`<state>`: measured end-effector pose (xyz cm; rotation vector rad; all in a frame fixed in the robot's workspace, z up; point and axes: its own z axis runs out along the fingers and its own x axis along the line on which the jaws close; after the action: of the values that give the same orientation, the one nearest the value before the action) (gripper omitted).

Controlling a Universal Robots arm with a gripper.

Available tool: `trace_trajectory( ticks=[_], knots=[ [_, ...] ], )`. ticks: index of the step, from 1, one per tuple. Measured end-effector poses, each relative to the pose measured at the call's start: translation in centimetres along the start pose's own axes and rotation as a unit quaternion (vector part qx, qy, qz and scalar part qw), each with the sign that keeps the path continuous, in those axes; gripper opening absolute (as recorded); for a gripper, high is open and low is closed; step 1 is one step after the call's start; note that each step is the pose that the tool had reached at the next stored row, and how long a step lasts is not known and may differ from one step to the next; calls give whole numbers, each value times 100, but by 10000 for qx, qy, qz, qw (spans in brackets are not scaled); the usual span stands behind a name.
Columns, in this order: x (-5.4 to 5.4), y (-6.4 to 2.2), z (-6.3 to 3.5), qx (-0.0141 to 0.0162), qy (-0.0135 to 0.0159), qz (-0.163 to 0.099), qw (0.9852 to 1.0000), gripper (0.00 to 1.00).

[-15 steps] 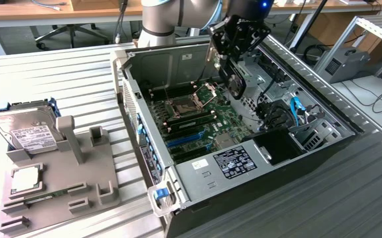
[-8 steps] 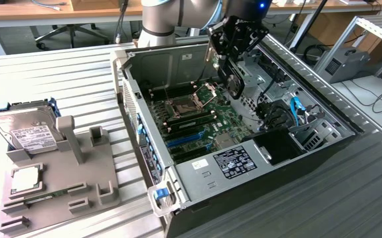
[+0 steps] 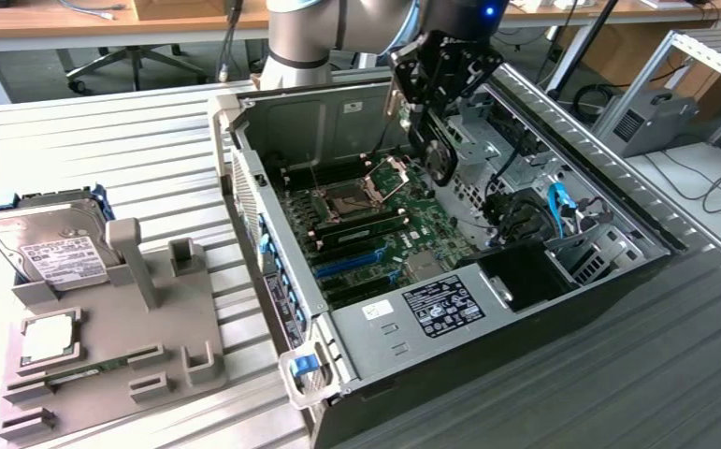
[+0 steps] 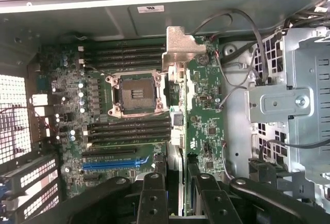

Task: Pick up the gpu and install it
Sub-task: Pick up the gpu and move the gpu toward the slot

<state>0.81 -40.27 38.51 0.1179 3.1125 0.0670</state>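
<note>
**gpu in the pincer, hanging over the open case**

So the gripper [image 4: 177, 182] has its two black fingers [image 4: 153, 195] pinched onto the gpu [image 4: 181, 48]. The card is clamped on edge between them, so in the wrist view you mostly get its thin edge running away from the fingers, with the silver metal bracket at the far end.

In the exterior view the arm is up above the open PC case [image 3: 323, 122] and the card hangs below the gripper, over the motherboard [image 4: 206, 126] and clear of it. It lines up just beside the empty CPU socket [image 4: 135, 94]. The blue slot [image 4: 116, 163] sits nearer the fingers, off to the socket's side of the card.

Over on the exterior view's left, well apart from the case, the hard drive [image 3: 42, 245] in its blue frame leans on a grey stand [image 3: 136, 346].
</note>
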Motion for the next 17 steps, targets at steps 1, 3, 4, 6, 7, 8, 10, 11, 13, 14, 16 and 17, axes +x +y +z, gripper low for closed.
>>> trace_trajectory(
  ticks=[1, 3, 4, 6, 7, 8, 10, 11, 13, 14, 16, 17],
  knots=[
    [1, 8, 6, 0, 0, 0, 10000, 26],
    [2, 23, 15, 0, 0, 0, 10000, 26],
    [3, 28, 19, 0, 0, 0, 10000, 26],
    [4, 42, 28, 0, 0, 0, 10000, 26],
    [4, 47, 32, 0, 0, 0, 10000, 26],
    [5, 53, 36, 0, 0, 0, 10000, 26],
    [6, 64, 44, 0, 0, 0, 10000, 26],
    [7, 70, 48, 0, 0, 0, 10000, 26],
    [8, 81, 55, 0, 0, 0, 10000, 26],
    [8, 87, 59, 0, 0, 0, 10000, 26],
    [9, 99, 67, -1, 0, 0, 10000, 26],
    [10, 106, 71, 0, 0, 0, 10000, 26]
  ],
)
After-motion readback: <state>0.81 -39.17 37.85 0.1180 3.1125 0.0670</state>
